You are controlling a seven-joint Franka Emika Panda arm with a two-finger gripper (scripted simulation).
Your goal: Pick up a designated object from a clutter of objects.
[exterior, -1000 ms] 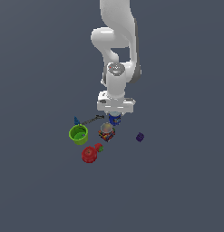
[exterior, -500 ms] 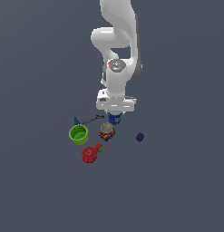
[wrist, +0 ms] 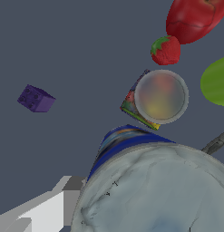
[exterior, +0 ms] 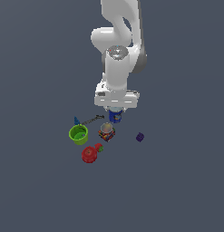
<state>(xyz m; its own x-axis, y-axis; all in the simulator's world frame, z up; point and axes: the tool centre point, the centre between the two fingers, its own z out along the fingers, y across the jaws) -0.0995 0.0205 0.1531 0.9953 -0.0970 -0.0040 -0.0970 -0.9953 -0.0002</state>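
Note:
The designated object, a blue can (exterior: 115, 117) with a pale silver-grey top (wrist: 154, 195), is held upright just off the floor directly under my hand. My gripper (exterior: 115, 112) reaches down around its upper part. In the wrist view the can's top fills the near field, and one white finger (wrist: 50, 208) lies against its blue side (wrist: 124, 141). The other finger is hidden. The jaws look shut on the can. The rest of the clutter of objects lies close around it.
A multicoloured box (exterior: 106, 132) with a round lid (wrist: 159, 96) sits just in front of the can. Nearby are a green cup (exterior: 78, 134), a red apple (exterior: 89, 154), a strawberry (wrist: 166, 50), a purple cube (exterior: 139, 137) and a thin dark tool (exterior: 93, 119).

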